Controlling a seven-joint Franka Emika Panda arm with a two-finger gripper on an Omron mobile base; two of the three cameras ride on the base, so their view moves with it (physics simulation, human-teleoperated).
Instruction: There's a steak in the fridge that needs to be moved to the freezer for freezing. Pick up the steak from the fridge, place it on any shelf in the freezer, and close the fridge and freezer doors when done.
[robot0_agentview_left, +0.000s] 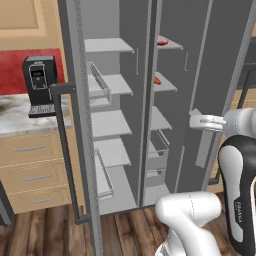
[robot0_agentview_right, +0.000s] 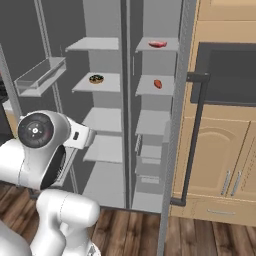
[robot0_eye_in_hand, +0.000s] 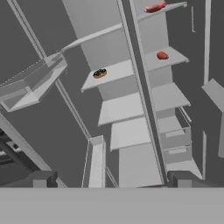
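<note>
The steak (robot0_agentview_right: 157, 44), a flat pinkish-red slab with a pale edge, lies on the top shelf of the fridge (robot0_agentview_right: 152, 122), the right compartment with drawers; it also shows as the steak (robot0_agentview_left: 162, 42) and the steak (robot0_eye_in_hand: 154, 7). The freezer (robot0_agentview_right: 102, 120) is the left compartment, with bare pale shelves. Both doors stand wide open: the freezer door (robot0_agentview_left: 75, 100) at left, the fridge door (robot0_agentview_right: 176, 115) at right. My gripper (robot0_agentview_left: 194, 122) hovers open and holds nothing in front of the unit at mid height, well short of the shelves. Its dark fingertips (robot0_eye_in_hand: 43, 179) stand far apart.
A small orange-red item (robot0_agentview_right: 158, 83) sits on the fridge shelf below the steak. A dark round item (robot0_agentview_right: 96, 78) is on a freezer shelf. A door bin (robot0_agentview_right: 40, 75) juts from the freezer door. A black coffee machine (robot0_agentview_left: 40, 82) stands on the left counter; an oven (robot0_agentview_right: 225, 75) is at right.
</note>
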